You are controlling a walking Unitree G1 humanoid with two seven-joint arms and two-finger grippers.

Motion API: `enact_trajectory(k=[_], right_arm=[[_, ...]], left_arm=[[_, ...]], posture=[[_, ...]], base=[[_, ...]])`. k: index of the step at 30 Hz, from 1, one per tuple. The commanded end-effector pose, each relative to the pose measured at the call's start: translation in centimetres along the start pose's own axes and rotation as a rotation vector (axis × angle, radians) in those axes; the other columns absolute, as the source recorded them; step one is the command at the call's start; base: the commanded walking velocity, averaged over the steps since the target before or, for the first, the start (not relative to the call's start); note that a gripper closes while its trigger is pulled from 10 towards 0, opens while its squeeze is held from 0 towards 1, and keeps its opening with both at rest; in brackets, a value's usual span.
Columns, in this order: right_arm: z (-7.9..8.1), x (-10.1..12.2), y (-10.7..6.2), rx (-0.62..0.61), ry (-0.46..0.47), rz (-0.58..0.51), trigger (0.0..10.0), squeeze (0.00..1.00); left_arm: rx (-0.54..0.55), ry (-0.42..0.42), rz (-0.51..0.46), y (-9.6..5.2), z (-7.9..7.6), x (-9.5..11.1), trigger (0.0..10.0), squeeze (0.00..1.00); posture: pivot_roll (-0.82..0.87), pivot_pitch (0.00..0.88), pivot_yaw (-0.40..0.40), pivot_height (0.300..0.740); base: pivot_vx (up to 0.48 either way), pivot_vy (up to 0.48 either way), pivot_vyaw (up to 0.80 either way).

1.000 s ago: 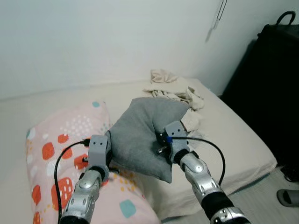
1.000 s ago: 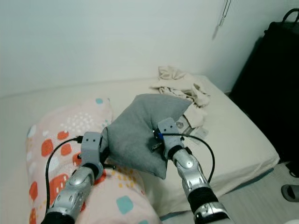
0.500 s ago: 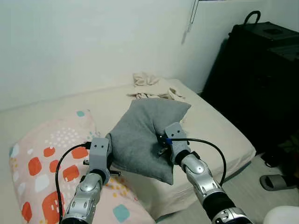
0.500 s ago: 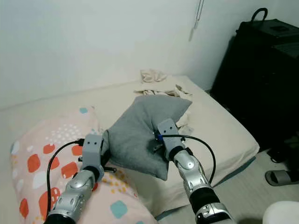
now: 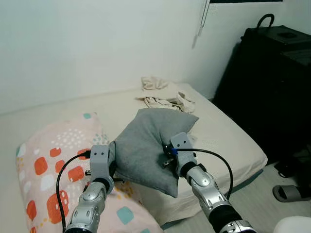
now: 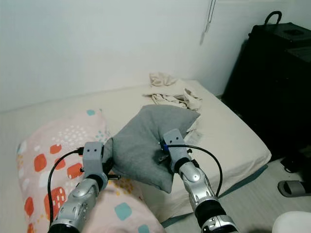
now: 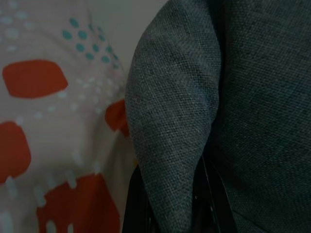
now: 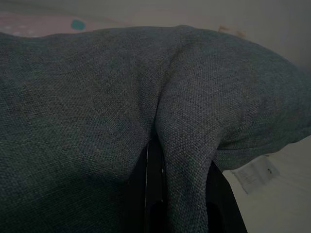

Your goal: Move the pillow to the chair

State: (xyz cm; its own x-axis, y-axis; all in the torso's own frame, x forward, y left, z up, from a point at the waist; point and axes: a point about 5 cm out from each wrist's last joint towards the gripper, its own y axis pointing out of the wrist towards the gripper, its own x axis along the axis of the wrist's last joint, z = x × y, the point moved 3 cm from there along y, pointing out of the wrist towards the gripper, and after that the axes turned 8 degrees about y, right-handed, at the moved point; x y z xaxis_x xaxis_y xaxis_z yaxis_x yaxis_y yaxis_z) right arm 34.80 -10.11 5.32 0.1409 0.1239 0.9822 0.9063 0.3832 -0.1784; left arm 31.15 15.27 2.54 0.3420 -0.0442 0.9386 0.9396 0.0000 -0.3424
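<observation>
Held up above the bed (image 5: 228, 141): a grey pillow (image 5: 148, 145), pinched from both sides, tilted with one corner toward the foot edge of the bed and one toward the pile of crumpled cream cloth (image 5: 163, 93) at the far edge by the wall. Clamped on the pillow's left side, just over the patterned pink pillow (image 5: 53, 160): the left end effector (image 7: 167, 204), black fingers (image 7: 138, 206) closed with a fold of grey fabric bunched between them. Clamped on the pillow's right side, toward the bed's near edge: the right end effector (image 8: 177, 196), its fingers (image 8: 154, 189) likewise squeezing a ridge of the grey cloth. Small white label (image 8: 252, 174) lying on the sheet beyond the pillow, seen past the right fingers. No chair identifiable.

Lying at the near left corner of the bed: the pink pillow with orange blotches, teal squares and white dots, flat on the cream sheet, below and beside the grey one. Black cables looping from each silver wrist. Beyond the bed's right edge: a tall black cabinet (image 5: 272, 82) against the wall, something with a curved handle (image 5: 265, 20) on top. On the floor near the bed's foot corner: a grey slipper (image 5: 290, 192), and a white rounded object (image 5: 294, 225) at the lower right edge of the head views, kind not clear. Thin cord (image 5: 200, 22) hanging down the white wall above the bed's far right corner.
</observation>
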Motion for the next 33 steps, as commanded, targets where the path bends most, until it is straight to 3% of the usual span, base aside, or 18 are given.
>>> enact_trajectory(k=[1, 2, 19, 33], right_arm=[[-0.6, 0.3, -0.2, -0.019, -0.009, -0.026, 10.0, 0.0], [-0.4, 0.2, -0.2, -0.004, -0.018, -0.025, 10.0, 0.0], [0.3, -0.6, -0.4, 0.039, 0.005, 0.0, 10.0, 0.0], [0.4, -0.8, -0.4, 0.054, 0.008, 0.016, 10.0, 0.0]], left_arm=[[0.066, 0.028, -0.024, -0.2, 1.7, 0.3, 10.0, 0.0], [0.061, 0.061, -0.037, -0.3, 1.8, 0.3, 10.0, 0.0], [0.041, 0.059, -0.055, -0.2, 1.3, 0.6, 10.0, 0.0], [0.029, 0.054, -0.059, -0.2, 1.1, 0.8, 10.0, 0.0]], posture=[[-0.01, 0.071, -0.096, 0.74], [-0.01, 0.071, -0.091, 0.74], [-0.01, 0.056, -0.087, 0.74], [-0.01, 0.049, -0.086, 0.74]], base=[[0.0, 0.0, 0.0], [0.0, 0.0, 0.0], [0.0, 0.0, 0.0], [0.0, 0.0, -0.74]])
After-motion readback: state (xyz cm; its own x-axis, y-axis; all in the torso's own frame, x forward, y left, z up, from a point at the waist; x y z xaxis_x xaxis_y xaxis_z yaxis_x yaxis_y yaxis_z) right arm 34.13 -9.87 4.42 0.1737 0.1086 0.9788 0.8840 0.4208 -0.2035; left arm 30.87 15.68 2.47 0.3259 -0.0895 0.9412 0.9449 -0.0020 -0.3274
